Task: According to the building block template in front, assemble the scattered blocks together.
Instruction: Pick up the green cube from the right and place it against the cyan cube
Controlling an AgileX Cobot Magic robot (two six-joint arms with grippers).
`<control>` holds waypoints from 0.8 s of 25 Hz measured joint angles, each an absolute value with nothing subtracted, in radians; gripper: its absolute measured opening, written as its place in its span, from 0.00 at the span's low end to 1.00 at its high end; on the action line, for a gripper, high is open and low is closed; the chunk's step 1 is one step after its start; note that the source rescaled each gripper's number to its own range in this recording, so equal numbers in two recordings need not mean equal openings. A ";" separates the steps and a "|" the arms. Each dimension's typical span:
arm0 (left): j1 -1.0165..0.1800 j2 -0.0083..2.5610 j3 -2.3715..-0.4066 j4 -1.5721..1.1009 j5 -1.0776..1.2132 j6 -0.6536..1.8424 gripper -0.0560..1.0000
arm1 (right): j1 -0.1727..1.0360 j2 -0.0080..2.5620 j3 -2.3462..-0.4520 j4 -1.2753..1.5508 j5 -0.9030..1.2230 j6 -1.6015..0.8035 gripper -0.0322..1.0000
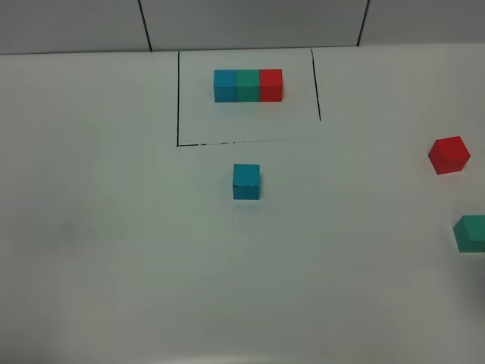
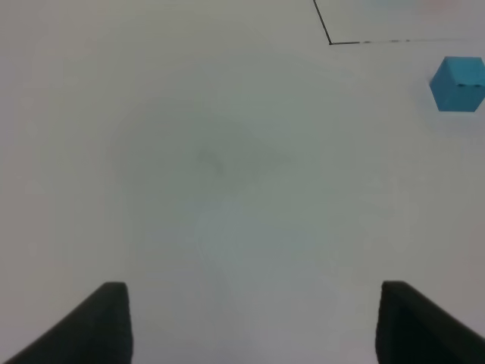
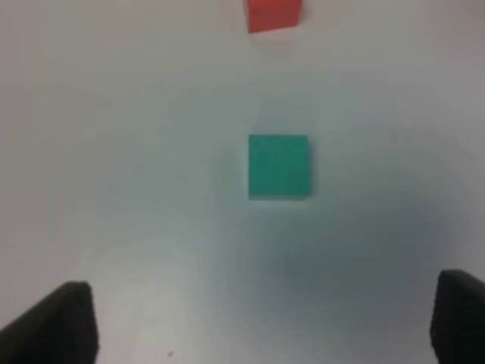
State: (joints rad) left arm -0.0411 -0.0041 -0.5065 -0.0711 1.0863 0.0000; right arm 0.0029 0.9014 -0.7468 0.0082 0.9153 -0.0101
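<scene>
The building block template [image 1: 248, 85], a tight blue, green and red row, lies at the back inside a thin black outline [image 1: 178, 98]. A loose blue cube [image 1: 245, 182] rests just in front of the outline and shows at the edge of the left wrist view [image 2: 458, 83]. The red cube [image 1: 449, 155] and green cube [image 1: 471, 233] lie at the far right. My left gripper [image 2: 254, 322] is open over bare table, well away from the blue cube. My right gripper [image 3: 261, 322] is open, with the green cube [image 3: 278, 166] ahead of its fingers and the red cube [image 3: 271, 14] beyond. Neither arm shows in the exterior view.
The white table [image 1: 114, 243] runs to a back edge with a grey tiled wall [image 1: 250, 23] behind it. The green cube sits cut off by the right edge of the exterior view.
</scene>
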 joint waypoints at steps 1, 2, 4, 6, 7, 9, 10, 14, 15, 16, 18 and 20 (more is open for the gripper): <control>-0.041 -0.004 -0.506 -0.071 1.086 0.000 0.65 | 0.003 0.992 -0.769 0.008 0.900 -0.012 0.93; -0.041 -0.004 -0.506 -0.071 1.086 0.000 0.65 | 0.003 1.083 -0.786 0.008 0.887 -0.017 0.93; -0.041 -0.004 -0.506 -0.071 1.086 0.000 0.65 | 0.003 1.223 -0.819 0.010 0.860 -0.033 0.93; -0.041 -0.004 -0.506 -0.071 1.086 0.000 0.65 | 0.003 1.362 -0.849 0.020 0.835 -0.040 0.93; -0.041 -0.004 -0.506 -0.071 1.086 0.000 0.65 | 0.003 1.421 -0.862 0.028 0.822 -0.043 0.93; -0.041 -0.004 -0.506 -0.071 1.086 0.000 0.65 | 0.003 1.508 -0.876 0.045 0.792 -0.044 0.93; -0.041 -0.004 -0.506 -0.071 1.086 0.000 0.65 | 0.003 1.545 -0.876 0.054 0.770 -0.044 0.93; -0.041 -0.004 -0.506 -0.071 1.086 0.000 0.65 | 0.000 1.644 -0.876 0.065 0.728 -0.044 0.93; -0.041 -0.004 -0.506 -0.071 1.086 0.000 0.65 | 0.000 1.663 -0.876 0.067 0.718 -0.044 0.93; -0.041 -0.004 -0.506 -0.071 1.086 0.000 0.65 | 0.000 1.681 -0.876 0.068 0.710 -0.044 0.93; -0.041 -0.004 -0.506 -0.071 1.086 0.000 0.65 | -0.001 1.710 -0.876 0.068 0.699 -0.044 0.93; -0.041 -0.004 -0.506 -0.071 1.086 0.000 0.65 | -0.008 1.740 -0.877 0.068 0.693 -0.044 0.93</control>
State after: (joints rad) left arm -0.0411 -0.0041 -0.5065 -0.0711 1.0863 0.0000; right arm -0.0081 1.7396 -0.8768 0.0683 0.6929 -0.0437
